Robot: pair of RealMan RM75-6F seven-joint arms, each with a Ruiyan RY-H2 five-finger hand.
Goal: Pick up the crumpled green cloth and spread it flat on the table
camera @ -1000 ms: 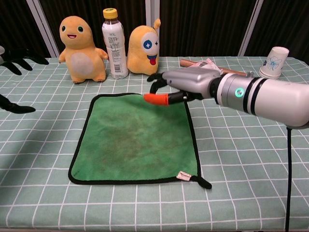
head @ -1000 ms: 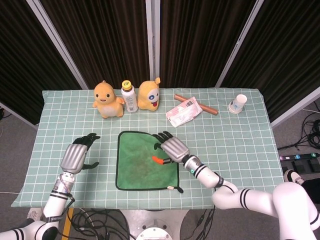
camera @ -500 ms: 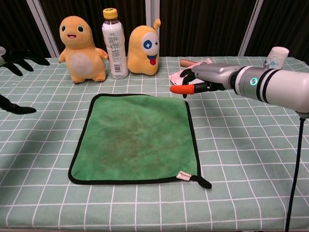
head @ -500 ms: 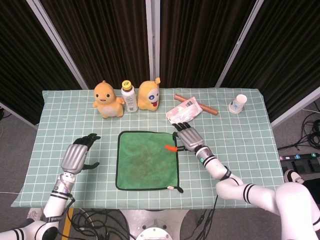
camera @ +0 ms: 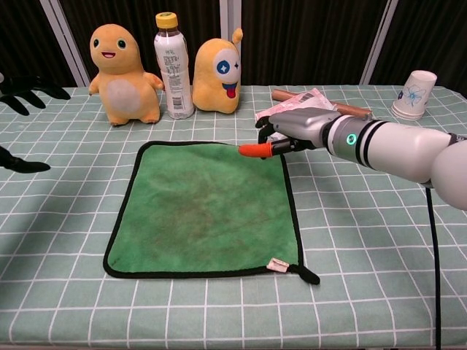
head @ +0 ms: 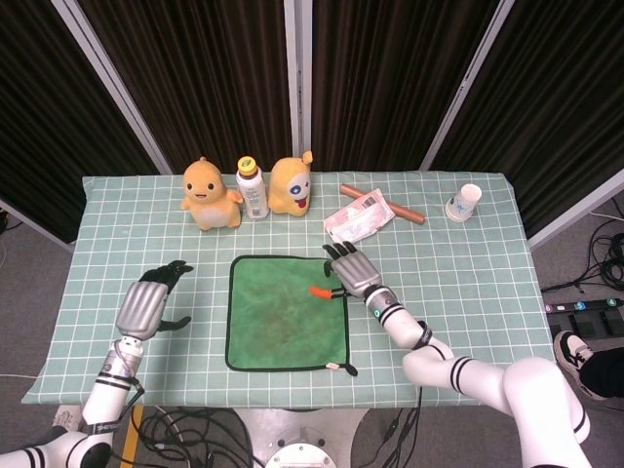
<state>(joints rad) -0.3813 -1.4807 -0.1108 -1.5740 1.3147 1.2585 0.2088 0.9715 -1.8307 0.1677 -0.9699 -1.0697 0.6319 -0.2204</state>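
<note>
Right hand [camera: 295,131] hovers over the cloth's upper right corner, palm down, fingers spread and holding nothing, its orange-tipped thumb pointing toward 9 o'clock above the cloth edge. Beneath it the green cloth [head: 288,312] lies flat on the bench [head: 468,292], black-edged, a small tag at its 5 o'clock corner. At 12 o'clock from the hand sits a pink packet [head: 359,215], with a brown stick [head: 382,205] behind it. At 11 o'clock stand two orange plush toys [head: 210,193] [head: 291,183] and a bottle [head: 253,188] between them. A paper cup [head: 464,203] lies toward 2 o'clock, well apart. Left hand [head: 148,304] hangs over the bench at 9 o'clock from the cloth, fingers apart, holding nothing.
</note>
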